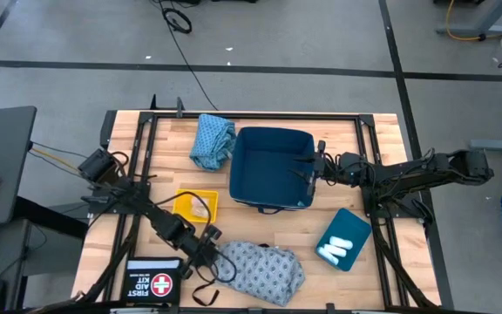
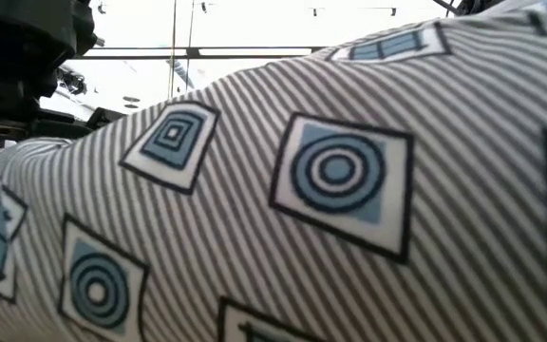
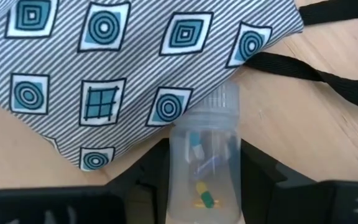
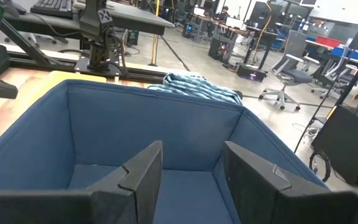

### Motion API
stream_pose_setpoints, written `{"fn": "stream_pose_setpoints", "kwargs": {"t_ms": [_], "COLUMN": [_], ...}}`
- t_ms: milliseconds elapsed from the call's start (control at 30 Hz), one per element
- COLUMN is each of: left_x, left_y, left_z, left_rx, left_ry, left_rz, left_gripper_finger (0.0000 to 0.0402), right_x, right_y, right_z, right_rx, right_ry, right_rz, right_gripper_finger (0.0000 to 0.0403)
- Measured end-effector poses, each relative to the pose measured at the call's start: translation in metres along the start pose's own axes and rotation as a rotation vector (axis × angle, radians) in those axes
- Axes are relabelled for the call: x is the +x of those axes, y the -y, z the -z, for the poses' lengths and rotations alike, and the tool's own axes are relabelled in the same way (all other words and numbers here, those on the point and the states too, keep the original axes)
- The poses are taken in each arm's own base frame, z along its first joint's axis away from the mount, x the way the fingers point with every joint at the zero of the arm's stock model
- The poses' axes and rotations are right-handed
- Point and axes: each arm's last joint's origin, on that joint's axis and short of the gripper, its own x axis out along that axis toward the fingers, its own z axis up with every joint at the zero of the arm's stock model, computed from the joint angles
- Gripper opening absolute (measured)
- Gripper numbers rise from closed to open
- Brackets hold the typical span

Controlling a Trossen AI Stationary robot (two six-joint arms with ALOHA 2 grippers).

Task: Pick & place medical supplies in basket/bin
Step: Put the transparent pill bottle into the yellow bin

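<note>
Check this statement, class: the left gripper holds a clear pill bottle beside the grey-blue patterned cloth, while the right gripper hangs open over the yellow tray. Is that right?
One detail is wrong. The right gripper hangs open over the blue bin, not the yellow tray; the high and right wrist views show this. The left gripper does hold the clear pill bottle beside the grey-blue patterned cloth.
</note>
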Motion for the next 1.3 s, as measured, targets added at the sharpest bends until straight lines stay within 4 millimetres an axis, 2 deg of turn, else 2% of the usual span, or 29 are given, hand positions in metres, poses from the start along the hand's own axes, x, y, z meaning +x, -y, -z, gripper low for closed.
{"fn": "stream_pose_setpoints", "kwargs": {"t_ms": [267,500,833,967,1300], "left_x": [-0.006,-0.026,-0.055,-0.070,-0.095], "left_y": [0.002,0.004,0.001,-0.005,-0.023], "left_z": [0.005,0.012,0.000,-0.003,0.029], "left_rx": [-0.073,-0.131,-0.195,-0.270,-0.533], "left_ry": [-0.062,-0.116,0.025,0.086,-0.105], "left_rz": [-0.027,-0.153,-0.254,-0.336,-0.552], "left_gripper_finger": [0.0129,0.0129,0.0129,0.0129,0.0129], "right_x": [0.000,0.000,0.000,0.000,0.000], "right_y": [0.000,0.000,0.000,0.000,0.000], "right_z": [0.000,0.001,0.001,0.001,0.001], "right_rx": [0.000,0.001,0.001,0.001,-0.001], "right_ry": [0.000,-0.007,-0.012,-0.012,-0.013], "right_rz": [0.000,-0.002,-0.003,-0.005,-0.008], "right_gripper_finger": [0.0176,0.0176,0.0176,0.0176,0.0176]}}
